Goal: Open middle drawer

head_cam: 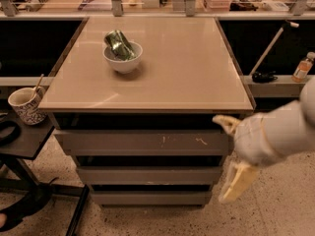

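The drawer cabinet has three grey fronts under a beige top [162, 77]. The middle drawer [147, 175] is the plain front between the scratched top front [142, 142] and the narrow bottom front [150, 197]. All three look shut. My gripper [229, 154] is at the cabinet's right front corner, level with the top and middle fronts. It is open and empty. One cream finger [224, 123] is by the top front's right end. The other finger [237, 182] hangs just right of the middle front. I cannot tell whether it touches.
A white bowl [122, 58] holding a green crumpled can stands on the cabinet top at the back left. A patterned cup [23, 104] with a spoon sits on a low side table at left. A bottle [302, 67] stands on a ledge at right. The floor is speckled.
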### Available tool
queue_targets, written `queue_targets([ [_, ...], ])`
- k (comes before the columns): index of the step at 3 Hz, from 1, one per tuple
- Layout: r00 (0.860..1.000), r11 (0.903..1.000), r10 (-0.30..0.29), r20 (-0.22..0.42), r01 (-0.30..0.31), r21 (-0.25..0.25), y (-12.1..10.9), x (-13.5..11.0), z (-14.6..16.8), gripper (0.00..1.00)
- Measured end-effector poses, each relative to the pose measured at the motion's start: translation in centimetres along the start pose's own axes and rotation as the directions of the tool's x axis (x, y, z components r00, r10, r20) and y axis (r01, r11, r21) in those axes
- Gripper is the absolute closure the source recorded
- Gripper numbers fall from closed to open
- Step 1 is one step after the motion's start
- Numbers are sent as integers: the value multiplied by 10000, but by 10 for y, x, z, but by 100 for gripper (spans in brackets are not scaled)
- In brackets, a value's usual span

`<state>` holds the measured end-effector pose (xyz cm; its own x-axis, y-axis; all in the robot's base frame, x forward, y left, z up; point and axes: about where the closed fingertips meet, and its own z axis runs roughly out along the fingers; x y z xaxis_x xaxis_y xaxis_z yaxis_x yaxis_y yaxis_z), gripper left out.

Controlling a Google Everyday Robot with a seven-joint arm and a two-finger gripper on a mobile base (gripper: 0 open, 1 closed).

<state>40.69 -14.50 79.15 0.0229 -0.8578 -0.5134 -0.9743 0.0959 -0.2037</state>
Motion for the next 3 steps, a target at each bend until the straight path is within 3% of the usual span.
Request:
queue_targets([
  [1,9963,9936,455,727,-376,-1065,52,52,111,0],
  [2,9882,9753,1345,735,-1189,-1861,104,108,205,0],
  [3,9780,9723,1804,1047,-1612,-1692,104,118,235,0],
])
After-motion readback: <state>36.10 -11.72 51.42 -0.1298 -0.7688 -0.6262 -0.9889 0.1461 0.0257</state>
